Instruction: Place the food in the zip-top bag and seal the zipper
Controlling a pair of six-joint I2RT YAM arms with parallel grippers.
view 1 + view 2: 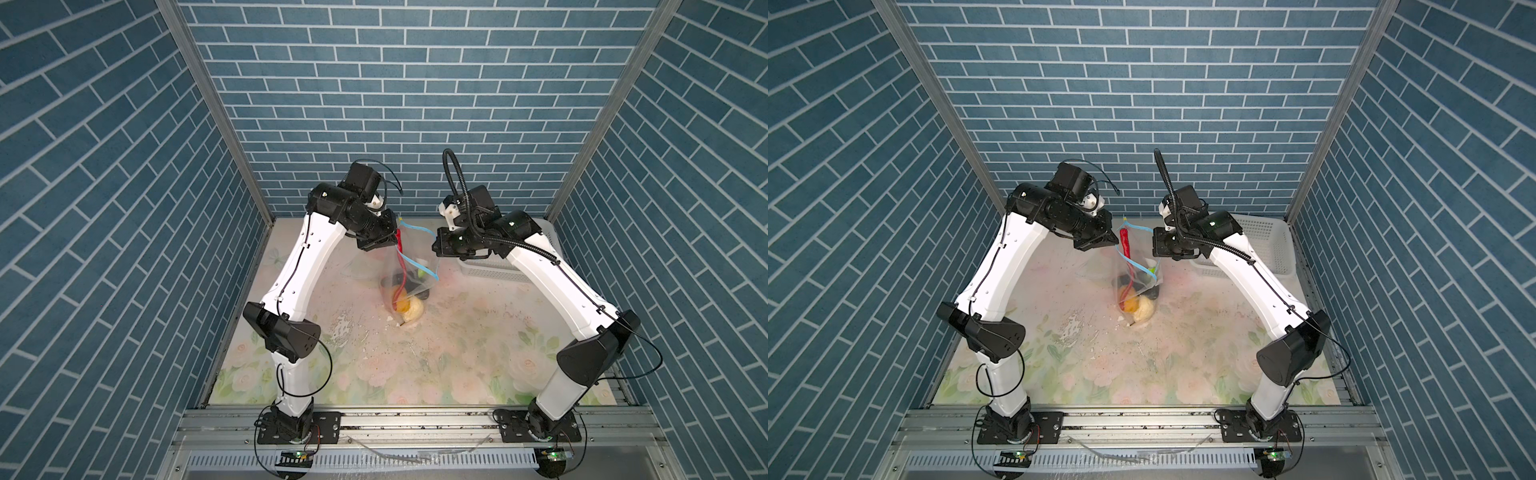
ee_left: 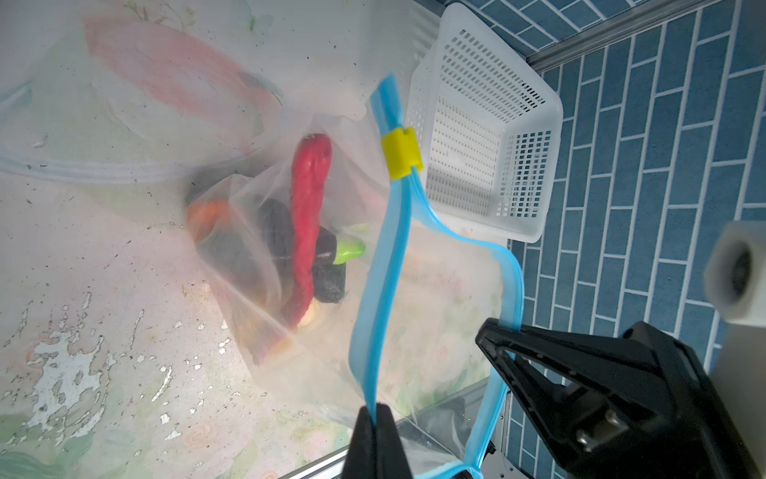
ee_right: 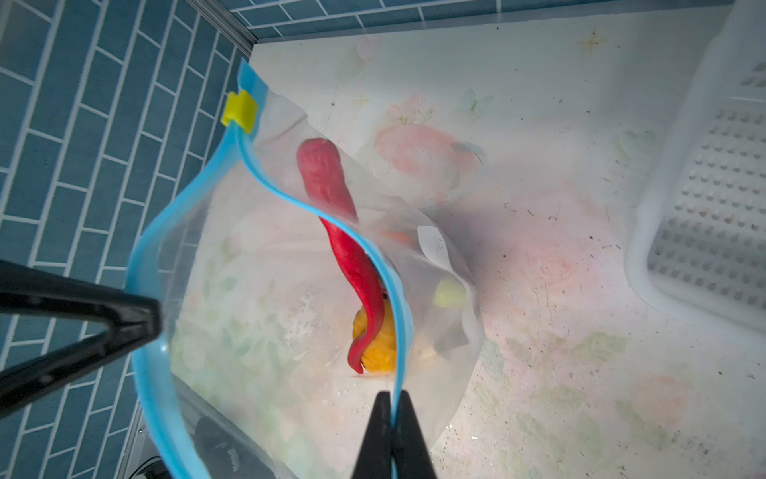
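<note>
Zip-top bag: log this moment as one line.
left tool: shut on zipper lip | right tool: shut on opposite lip | zip-top bag: mouth open | food: inside | zipper: unsealed, yellow slider at end

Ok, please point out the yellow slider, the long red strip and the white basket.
yellow slider (image 2: pixel 401 153), left wrist view, middle of its face.
long red strip (image 3: pixel 325 178), right wrist view, its thick end.
white basket (image 2: pixel 524 174), left wrist view, its perforated side wall.
</note>
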